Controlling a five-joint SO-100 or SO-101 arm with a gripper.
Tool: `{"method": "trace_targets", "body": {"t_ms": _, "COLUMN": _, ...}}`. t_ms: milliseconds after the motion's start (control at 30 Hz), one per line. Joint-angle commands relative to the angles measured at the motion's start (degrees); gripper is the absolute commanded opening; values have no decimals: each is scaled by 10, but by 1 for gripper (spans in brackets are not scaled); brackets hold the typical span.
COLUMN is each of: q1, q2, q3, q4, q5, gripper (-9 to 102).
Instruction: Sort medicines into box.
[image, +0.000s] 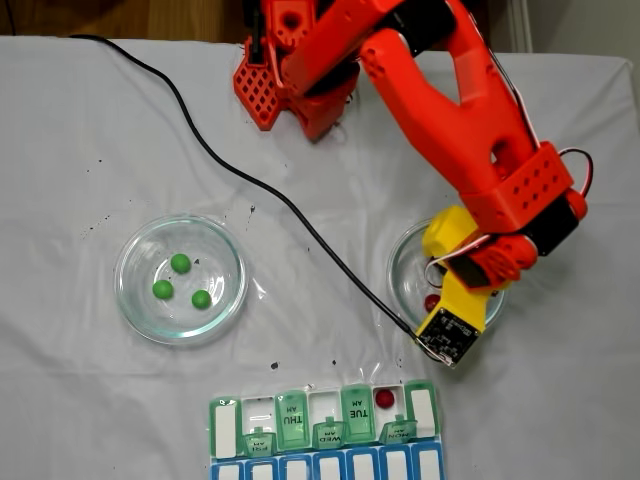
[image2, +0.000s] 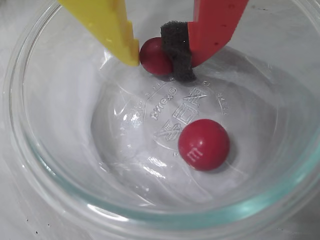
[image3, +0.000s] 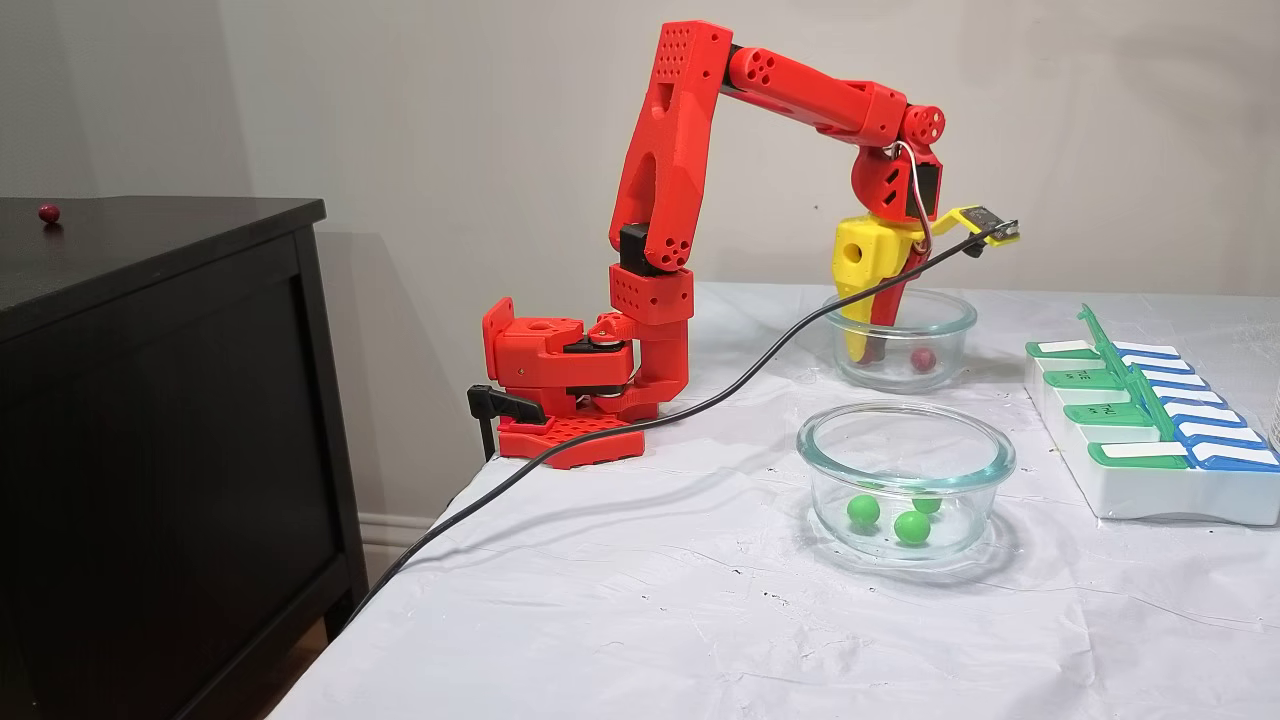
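Note:
In the wrist view my gripper (image2: 159, 59) is down inside a clear glass dish (image2: 150, 212). Its yellow finger (image2: 112, 25) and the black foam pad of its red finger (image2: 177, 50) press on either side of a dark red medicine ball (image2: 152, 56). A second red ball (image2: 204, 144) lies loose on the dish floor, also seen in both fixed views (image: 431, 301) (image3: 922, 358). Three green balls (image: 180, 262) lie in the other dish (image: 125, 275). The box (image: 291, 418) sits at the table's near edge with one red ball (image: 385, 398) in an open compartment.
A black cable (image: 250, 180) runs across the white cloth to the wrist camera. The arm's red base (image3: 570, 400) stands at the table edge. A black cabinet (image3: 150, 400) stands beside the table with a small red ball (image3: 48, 212) on top.

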Motion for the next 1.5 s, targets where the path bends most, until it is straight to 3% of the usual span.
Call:
{"method": "trace_targets", "body": {"t_ms": 0, "q1": 2, "q2": 12, "q3": -28, "q4": 7, "q5": 11, "gripper": 0}}
{"method": "trace_targets", "body": {"t_ms": 233, "q1": 11, "q2": 69, "q3": -61, "q4": 1, "q5": 52, "gripper": 0}}
{"method": "trace_targets", "body": {"t_ms": 433, "q1": 43, "q2": 136, "q3": -88, "q4": -69, "q5": 100, "gripper": 0}}
{"method": "trace_targets", "body": {"t_ms": 667, "q1": 78, "q2": 175, "q3": -178, "q4": 6, "q5": 117, "gripper": 0}}
{"method": "trace_targets", "body": {"t_ms": 767, "q1": 126, "q2": 178, "q3": -209, "q4": 0, "q5": 123, "gripper": 0}}
{"method": "trace_targets", "body": {"t_ms": 1133, "q1": 262, "q2": 212, "q3": -116, "q4": -61, "q5": 46, "gripper": 0}}
{"method": "trace_targets", "body": {"t_ms": 1467, "q1": 333, "q2": 119, "q3": -98, "q4": -110, "q5": -20, "gripper": 0}}
